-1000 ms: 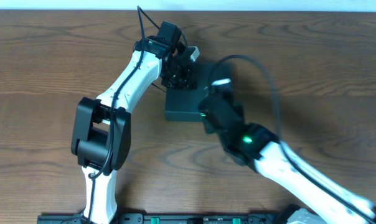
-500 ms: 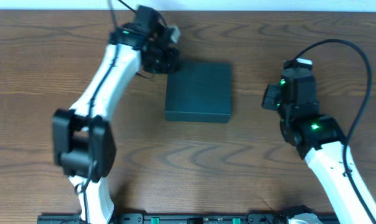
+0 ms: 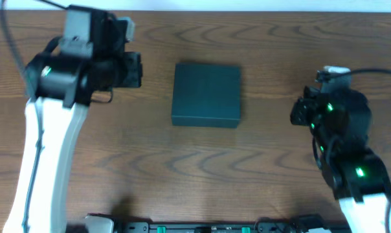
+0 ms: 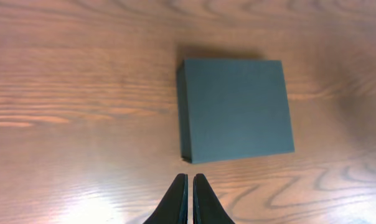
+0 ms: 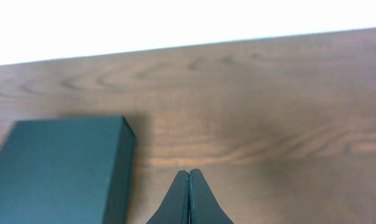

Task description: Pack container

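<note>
Nearest the robot's base, only the bare wood of the table [image 3: 202,171] is seen between the two arms. A little farther out, the right gripper [image 5: 188,182] is held off to the right of the container [image 3: 206,94], well apart from it. Its fingers are pressed together tip to tip and nothing is held between them.

The container is set flat at the middle of the table with its lid down and flush, and its near side wall is shown in the overhead view. At about the same depth, on the other side, the left gripper [image 4: 189,185] is held above the wood near the box, not touching it. Its fingers too are closed, with barely a slit between them, and nothing is gripped. Beyond the box, more wood is seen up to the far edge. Nothing to be packed is shown in any view.

The box is judged to be light and fairly stiff, being of matte card, though its walls could be dented by a hard squeeze. The matte surface is not expected to slip. It is judged too broad to be spanned easily, so hold is best taken at the lid's free edge to raise the flap, with the body steadied against a side wall by the other gripper. Which edge is hinged cannot be told from these views.
</note>
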You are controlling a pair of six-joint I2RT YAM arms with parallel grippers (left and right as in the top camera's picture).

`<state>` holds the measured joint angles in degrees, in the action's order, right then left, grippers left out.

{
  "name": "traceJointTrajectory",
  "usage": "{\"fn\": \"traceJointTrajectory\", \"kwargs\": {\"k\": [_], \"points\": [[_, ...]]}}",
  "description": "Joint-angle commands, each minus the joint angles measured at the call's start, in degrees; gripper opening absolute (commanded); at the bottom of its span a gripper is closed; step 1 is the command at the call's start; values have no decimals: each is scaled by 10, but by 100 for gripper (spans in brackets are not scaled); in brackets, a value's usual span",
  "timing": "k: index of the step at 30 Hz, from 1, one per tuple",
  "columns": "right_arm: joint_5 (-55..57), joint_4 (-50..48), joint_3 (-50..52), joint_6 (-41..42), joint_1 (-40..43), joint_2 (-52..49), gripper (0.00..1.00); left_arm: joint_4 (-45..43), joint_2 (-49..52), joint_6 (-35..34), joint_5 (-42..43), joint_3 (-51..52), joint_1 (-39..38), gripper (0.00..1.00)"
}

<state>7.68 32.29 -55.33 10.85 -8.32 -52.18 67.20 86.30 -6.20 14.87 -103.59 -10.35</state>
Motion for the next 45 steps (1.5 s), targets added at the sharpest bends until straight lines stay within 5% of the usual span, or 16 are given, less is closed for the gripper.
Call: {"fn": "traceJointTrajectory", "kwargs": {"k": [1,3,5,8,9,13,30,37,45], "points": [[-13,11,-6,-17,4,49,2,24,-90,-5,-49,0,-6,6],[-22,29,-6,-17,4,73,2,33,-134,-4,-50,16,-6,6],[-41,42,-6,-7,4,85,18,32,-182,-4,-50,47,-6,6],[-52,68,-6,47,4,90,90,38,-250,-5,-52,87,-6,6],[-52,83,-5,69,4,90,99,49,-270,-5,-52,88,-6,12],[-66,111,-5,80,4,90,99,63,-304,-18,-52,88,-6,95],[-66,215,-5,80,4,90,99,93,-312,-17,-48,88,-6,95],[-66,215,-5,80,4,90,99,116,-336,-9,-115,88,-5,95],[-66,215,-5,80,4,90,99,85,-487,-9,-234,128,61,95]]}}
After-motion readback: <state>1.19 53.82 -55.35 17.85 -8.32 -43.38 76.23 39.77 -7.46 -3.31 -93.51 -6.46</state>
